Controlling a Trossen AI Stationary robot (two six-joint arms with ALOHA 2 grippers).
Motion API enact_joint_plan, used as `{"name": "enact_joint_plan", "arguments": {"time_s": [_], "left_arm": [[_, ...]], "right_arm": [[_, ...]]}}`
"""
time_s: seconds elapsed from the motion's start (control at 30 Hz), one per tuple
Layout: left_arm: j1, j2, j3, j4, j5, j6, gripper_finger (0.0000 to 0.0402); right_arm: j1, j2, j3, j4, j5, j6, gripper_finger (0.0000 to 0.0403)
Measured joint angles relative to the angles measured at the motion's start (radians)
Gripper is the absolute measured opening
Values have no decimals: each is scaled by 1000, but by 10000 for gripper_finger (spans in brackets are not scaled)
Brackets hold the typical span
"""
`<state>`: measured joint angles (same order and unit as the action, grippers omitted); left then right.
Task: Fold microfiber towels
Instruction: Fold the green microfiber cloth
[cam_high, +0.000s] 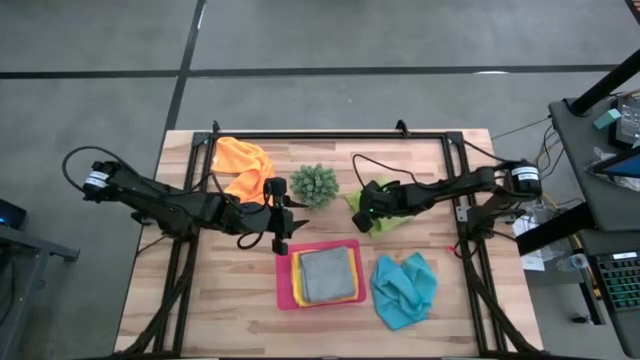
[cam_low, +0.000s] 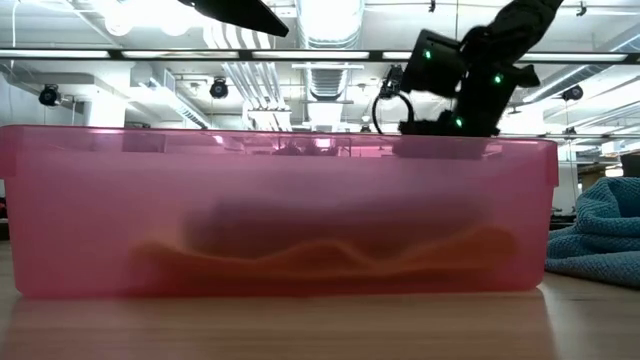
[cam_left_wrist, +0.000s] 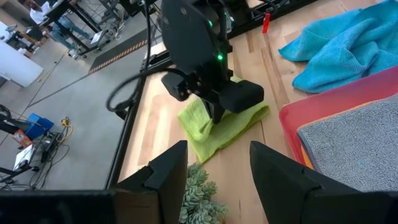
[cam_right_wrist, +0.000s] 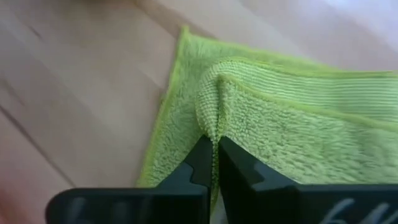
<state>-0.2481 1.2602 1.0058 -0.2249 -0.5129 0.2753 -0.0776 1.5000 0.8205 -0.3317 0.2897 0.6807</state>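
On the wooden table (cam_high: 230, 300), a pink tray (cam_high: 284, 296) sits toward the near edge at centre, holding a grey towel (cam_high: 326, 274) stacked on a yellow towel (cam_high: 297, 285) whose edge shows beneath it. Just right of the tray, a light blue towel (cam_high: 404, 289) lies crumpled on the wood, and an orange towel (cam_high: 244, 165) lies bunched at the far left. Between them, right of the small spiky green plant (cam_high: 314, 185), a lime green towel (cam_high: 388, 218) lies flat under the right gripper (cam_right_wrist: 215, 163), whose fingers are pinched together on a raised fold of that cloth. Beside the plant and above the tray's far left corner, the left gripper (cam_high: 279, 213) hovers with its fingers spread apart, holding nothing.
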Motion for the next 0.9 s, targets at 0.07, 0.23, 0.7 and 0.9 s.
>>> {"name": "enact_joint_plan", "arguments": {"time_s": [0.07,0.23,0.7,0.9], "left_arm": [[0,0,0,0,0,0,159],[0,0,0,1,0,0,159],[0,0,0,1,0,-3,159],[0,0,-4,4,0,-3,159]], "right_arm": [[0,-13,14,-2,1,-11,9],[0,-21,56,-4,25,-24,9],[0,30,125,112,25,-41,9],[0,80,126,161,17,-40,9]]}}
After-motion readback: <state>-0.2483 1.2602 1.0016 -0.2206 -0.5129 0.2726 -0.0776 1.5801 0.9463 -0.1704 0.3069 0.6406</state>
